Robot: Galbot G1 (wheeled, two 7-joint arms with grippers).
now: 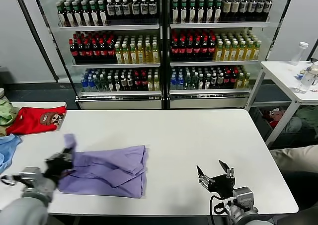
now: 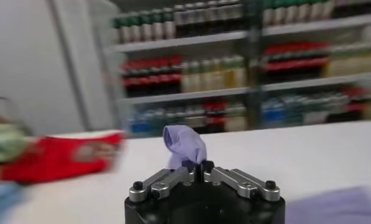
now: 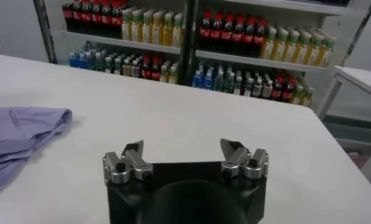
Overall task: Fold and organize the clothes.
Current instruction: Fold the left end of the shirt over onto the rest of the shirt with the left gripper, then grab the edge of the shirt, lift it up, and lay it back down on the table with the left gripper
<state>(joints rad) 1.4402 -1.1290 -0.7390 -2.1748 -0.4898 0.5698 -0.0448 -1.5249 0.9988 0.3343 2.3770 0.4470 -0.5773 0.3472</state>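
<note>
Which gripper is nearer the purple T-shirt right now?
Left. The left gripper is shut on the purple T-shirt at its left edge; the right gripper waits open, off to its right.

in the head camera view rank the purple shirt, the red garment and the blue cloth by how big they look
1. Light purple T-shirt, held by the shut left gripper.
2. Red garment with brown patch.
3. Light blue cloth, cut off by the picture's edge, so its rank is unsure.

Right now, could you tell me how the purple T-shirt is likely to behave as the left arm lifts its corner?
Probably floppy: the T-shirt lies in soft folds, and the pinched corner droops above the left gripper, jaws shut on it. Likely light, since one small pinch raises the corner. It may drag and unfold rather than slide whole across the table. The right gripper waits open.
</note>
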